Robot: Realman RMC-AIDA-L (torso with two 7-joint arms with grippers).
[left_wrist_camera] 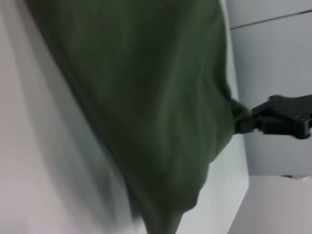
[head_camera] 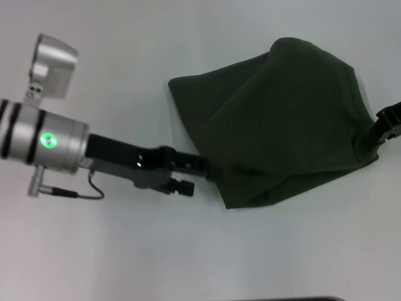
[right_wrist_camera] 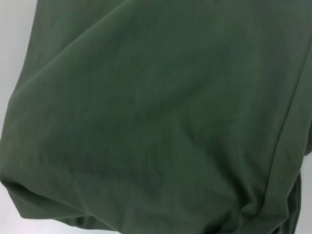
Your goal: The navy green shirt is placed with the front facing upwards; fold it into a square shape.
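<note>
A broad white table [head_camera: 125,251] fills the head view and carries everything else. On it, right of centre, lies the navy green shirt [head_camera: 282,119], a large dark olive-green cotton garment bunched into a rough, puffed mound with only plain green cloth showing. Its far-left corner rests flat on the table, while the middle rises in a soft hump and the near edge doubles under into a thick fold. The right wrist view shows nothing but this cloth, creased in long diagonal folds, with a sliver of white table at one corner.

The left arm, a silver and black cylinder with a glowing green ring light [head_camera: 48,140], reaches in from the left edge across the table. Its black left gripper [head_camera: 212,172] meets the shirt's near-left edge, with its jaws wide open.

The black right gripper [head_camera: 383,128] sits at the right edge of the head view, against the shirt's right side. In the left wrist view its tips [left_wrist_camera: 243,123] pinch a small drawn-out point of the green cloth [left_wrist_camera: 146,97], closed on the shirt and pulling that edge taut.
</note>
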